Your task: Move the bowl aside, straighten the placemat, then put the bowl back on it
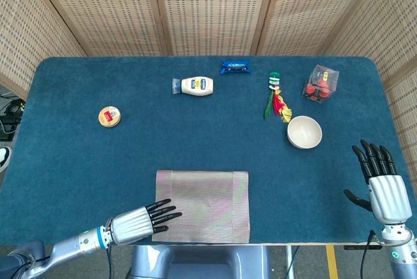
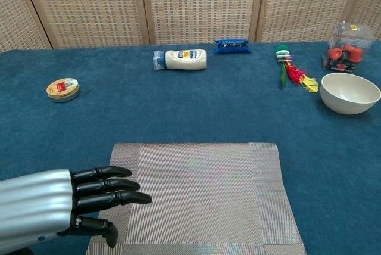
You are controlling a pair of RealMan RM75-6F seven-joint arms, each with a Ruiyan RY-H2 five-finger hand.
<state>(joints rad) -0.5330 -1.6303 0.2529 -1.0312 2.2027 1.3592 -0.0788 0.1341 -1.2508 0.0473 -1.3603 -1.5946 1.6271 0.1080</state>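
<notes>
A grey woven placemat (image 1: 203, 205) (image 2: 199, 198) lies at the table's front edge, its sides square to it. The cream bowl (image 1: 304, 132) (image 2: 349, 93) stands off the mat at the right, on the blue cloth. My left hand (image 1: 138, 221) (image 2: 65, 204) is open, fingers stretched over the mat's near left corner. Whether the fingers touch the mat is not clear. My right hand (image 1: 380, 185) is open with fingers spread, at the table's front right, short of the bowl; the chest view does not show it.
Along the back lie a mayonnaise bottle (image 1: 193, 86), a blue packet (image 1: 235, 66), a red-green-yellow toy (image 1: 277, 100) and a clear box with red pieces (image 1: 320, 83) near the bowl. A small round tin (image 1: 109, 117) sits at the left.
</notes>
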